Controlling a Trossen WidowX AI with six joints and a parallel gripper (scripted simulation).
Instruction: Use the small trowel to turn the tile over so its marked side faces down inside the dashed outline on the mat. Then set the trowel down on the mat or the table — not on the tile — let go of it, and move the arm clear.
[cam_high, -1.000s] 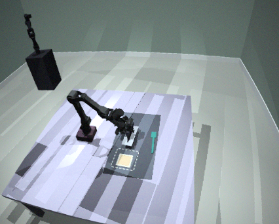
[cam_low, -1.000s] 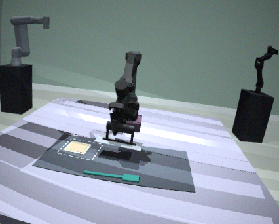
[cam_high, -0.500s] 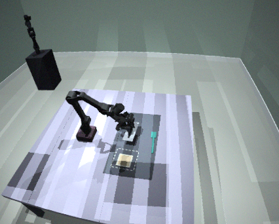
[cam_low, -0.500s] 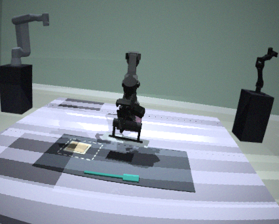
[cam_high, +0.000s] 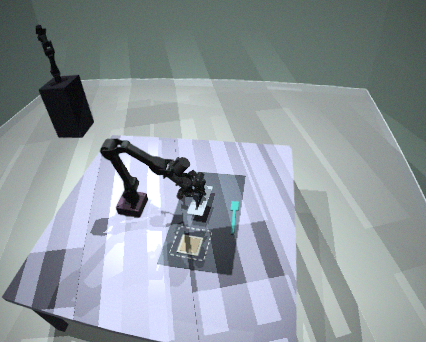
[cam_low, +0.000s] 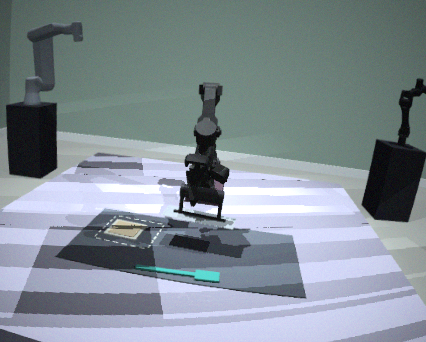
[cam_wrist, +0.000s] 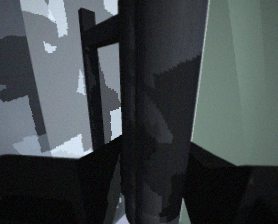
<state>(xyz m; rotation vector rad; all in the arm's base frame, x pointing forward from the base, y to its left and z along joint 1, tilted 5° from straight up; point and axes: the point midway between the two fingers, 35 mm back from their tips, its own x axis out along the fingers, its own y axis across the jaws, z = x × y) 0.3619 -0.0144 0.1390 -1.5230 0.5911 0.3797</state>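
Observation:
The tile (cam_high: 190, 245) (cam_low: 125, 229) lies flat inside the dashed outline (cam_high: 207, 245) (cam_low: 157, 235), its plain tan side up and no mark showing. My gripper (cam_high: 196, 189) (cam_low: 203, 194) (cam_wrist: 150, 136) is shut on the thick dark handle of the trowel. The trowel's pale, flat blade (cam_high: 197, 207) hangs low over the mat (cam_high: 223, 260) (cam_low: 280, 265), beside the outline and apart from the tile. In the wrist view the handle fills the middle, with the trowel's dark bracket (cam_wrist: 90, 75) to its left.
A teal tool (cam_high: 234, 215) (cam_low: 206, 276) with a small square head lies on the mat's far side from the arm's base. Two other arms stand on dark pedestals (cam_high: 66, 107) (cam_low: 32, 140) (cam_low: 393, 180) beyond the table (cam_high: 135, 285).

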